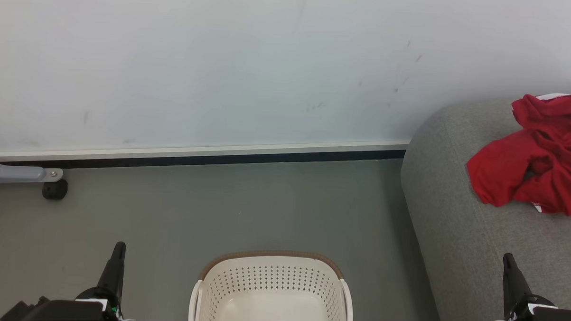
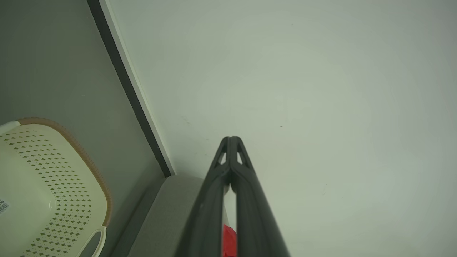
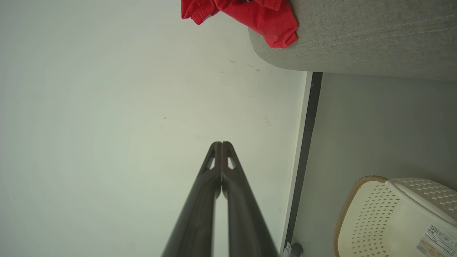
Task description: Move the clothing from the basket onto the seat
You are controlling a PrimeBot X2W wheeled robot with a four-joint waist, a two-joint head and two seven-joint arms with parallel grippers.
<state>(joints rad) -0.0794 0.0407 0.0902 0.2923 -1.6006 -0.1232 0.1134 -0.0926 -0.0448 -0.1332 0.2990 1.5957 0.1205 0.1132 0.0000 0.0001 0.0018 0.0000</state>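
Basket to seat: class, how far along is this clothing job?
Done: the clothing lies on the seat, and the basket has no clothes on its visible floor. In hand: nothing; the left gripper and right gripper are shut and empty. Left: seemingly nothing, though the basket's near end is cut off.

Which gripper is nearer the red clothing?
The right gripper: it shows against the grey seat where the clothing lies. The left gripper is on the basket's far side, over the floor.

Red clothing (image 1: pixel 532 164) on seat (image 1: pixel 458 233); basket (image 1: pixel 272 279) bare
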